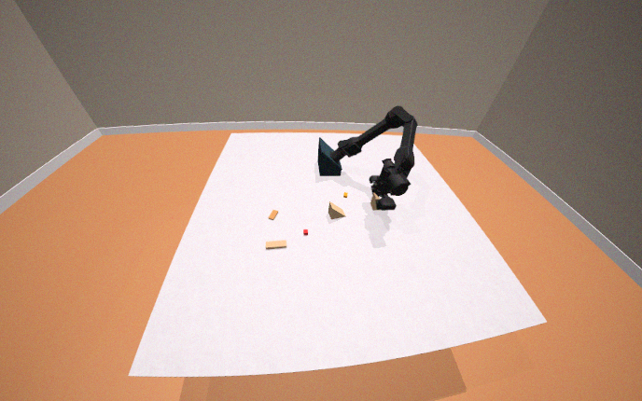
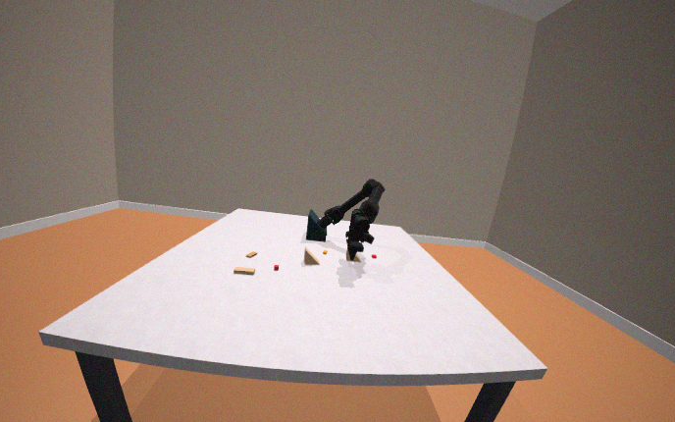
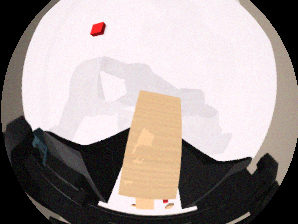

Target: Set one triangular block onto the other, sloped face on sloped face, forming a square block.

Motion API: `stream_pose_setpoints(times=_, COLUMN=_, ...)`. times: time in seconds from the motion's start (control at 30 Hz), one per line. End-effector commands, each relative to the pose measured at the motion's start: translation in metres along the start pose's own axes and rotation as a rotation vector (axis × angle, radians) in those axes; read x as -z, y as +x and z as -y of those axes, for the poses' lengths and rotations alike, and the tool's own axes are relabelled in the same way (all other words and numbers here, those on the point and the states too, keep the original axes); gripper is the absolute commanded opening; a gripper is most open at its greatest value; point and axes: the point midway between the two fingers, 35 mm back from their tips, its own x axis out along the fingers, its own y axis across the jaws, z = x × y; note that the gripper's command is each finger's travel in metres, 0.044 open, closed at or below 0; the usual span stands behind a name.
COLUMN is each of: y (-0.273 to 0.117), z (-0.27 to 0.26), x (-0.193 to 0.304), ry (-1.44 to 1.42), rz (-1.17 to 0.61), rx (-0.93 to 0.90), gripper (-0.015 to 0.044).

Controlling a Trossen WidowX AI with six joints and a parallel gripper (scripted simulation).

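Note:
My gripper (image 1: 379, 199) (image 2: 353, 252) (image 3: 154, 137) is shut on a triangular wooden block (image 1: 373, 201) (image 2: 353, 257) (image 3: 151, 150), which shows between both fingers in the wrist view. It holds this block above the table, to the right of the other block in the top and exterior views; the fingers hide much of it there. The other triangular block (image 1: 335, 211) (image 2: 309, 257) rests on the table, its sloped face falling to the right in the top and exterior views. The two blocks are apart. The held block's exact tilt is hard to tell.
A red cube (image 2: 374, 256) (image 3: 98, 29) lies beyond the gripper. A yellow cube (image 1: 345, 194) (image 2: 325, 251) lies behind the resting block. Another red cube (image 1: 305, 231) (image 2: 276, 267), an orange block (image 1: 272, 214) (image 2: 251, 254) and a tan bar (image 1: 275, 244) (image 2: 244, 271) lie left.

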Motion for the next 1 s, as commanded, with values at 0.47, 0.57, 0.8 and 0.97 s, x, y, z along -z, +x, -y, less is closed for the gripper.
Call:
stream_pose_setpoints(times=0.47, y=0.0, z=0.0, x=0.0, ry=-0.477, rz=0.004, rx=-0.005, gripper=0.0)
stream_pose_setpoints(times=0.57, y=0.0, z=0.0, x=0.0, ry=-0.482, rz=0.004, rx=-0.005, gripper=0.0)
stream_pose_setpoints(times=0.8, y=0.004, z=0.0, x=0.0, ry=-0.48, rz=0.004, rx=-0.005, gripper=0.0)
stream_pose_setpoints(times=0.97, y=0.012, z=0.0, x=0.0, ry=-0.474, rz=0.003, rx=-0.003, gripper=0.0)
